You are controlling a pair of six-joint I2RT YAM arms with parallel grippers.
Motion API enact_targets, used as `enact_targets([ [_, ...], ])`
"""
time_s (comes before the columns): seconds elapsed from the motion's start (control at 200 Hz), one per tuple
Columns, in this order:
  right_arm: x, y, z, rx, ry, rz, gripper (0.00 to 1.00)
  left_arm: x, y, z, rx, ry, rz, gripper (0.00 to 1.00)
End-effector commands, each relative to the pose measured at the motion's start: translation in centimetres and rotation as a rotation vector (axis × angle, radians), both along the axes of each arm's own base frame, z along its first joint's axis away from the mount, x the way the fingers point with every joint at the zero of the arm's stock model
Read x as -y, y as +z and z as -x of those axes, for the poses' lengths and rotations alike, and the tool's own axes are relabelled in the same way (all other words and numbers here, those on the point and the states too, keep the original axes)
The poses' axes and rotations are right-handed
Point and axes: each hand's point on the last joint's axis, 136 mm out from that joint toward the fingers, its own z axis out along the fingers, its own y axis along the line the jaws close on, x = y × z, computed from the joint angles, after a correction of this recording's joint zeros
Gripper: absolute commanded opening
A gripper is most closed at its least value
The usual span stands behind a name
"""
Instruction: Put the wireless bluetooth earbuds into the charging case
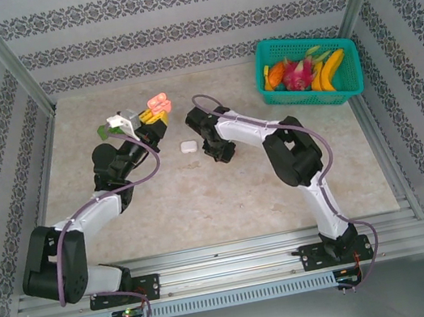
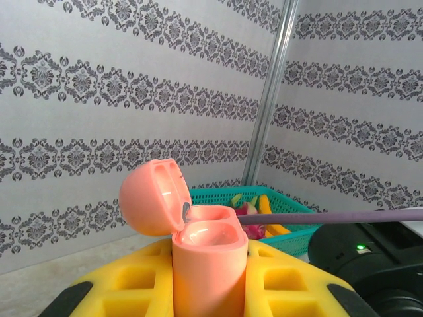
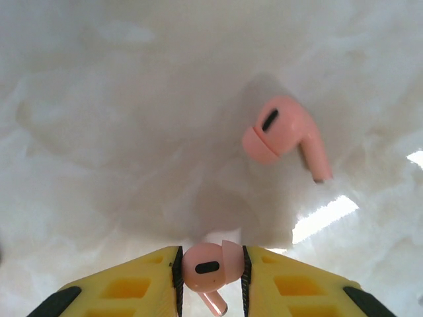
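Right gripper (image 3: 211, 265): clamped on pink earbud (image 3: 201, 267), pinched at its bulb.
Left gripper (image 2: 210, 290): clamped on open pink case (image 2: 209, 254).
Handling: judged light, rigid, slippery.
Loose earbud (image 3: 283, 135): at 1 o'clock.

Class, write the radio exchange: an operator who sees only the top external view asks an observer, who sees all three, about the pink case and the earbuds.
Operator: Is the pink case in the left gripper open?
Observer: Yes. From the left wrist, its lid is hinged back and the wells look empty.
Operator: Does the right gripper hold anything?
Observer: From the right wrist, a pink earbud is pinched between its fingers, just above the table.
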Motion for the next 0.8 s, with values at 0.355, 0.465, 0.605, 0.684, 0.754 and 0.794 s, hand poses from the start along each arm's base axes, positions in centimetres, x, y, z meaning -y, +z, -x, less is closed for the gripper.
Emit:
enact_targets([
  [0.355,-1.7,-0.3,6.1,-0.01,0.164,0.028,0.3,-0.4,1.8,1.2,0.046,-0.012,-0.029,0.0],
  [0.465,-1.5,-0.8,6.7,-0.027,0.186,0.045,0.31,-0.4,2.0,1.3,0.049,-0.013,-0.026,0.0],
  [0.605,-1.6,-0.5,6.6,-0.025,0.253,0.055,0.38,-0.4,2.0,1.4,0.049,-0.011,-0.026,0.0],
  [0.684,-1.7,0.2,6.3,-0.014,0.31,0.07,0.44,-0.5,2.1,1.5,0.052,-0.01,-0.026,0.0],
  [0.754,-1.5,0.8,6.1,-0.005,0.358,0.089,0.45,-0.4,2.1,1.5,0.053,-0.012,-0.029,0.0],
  [0.794,-1.3,1.1,6.1,-0.002,0.375,0.101,0.46,-0.5,2.2,1.5,0.054,-0.009,-0.028,0.0],
])
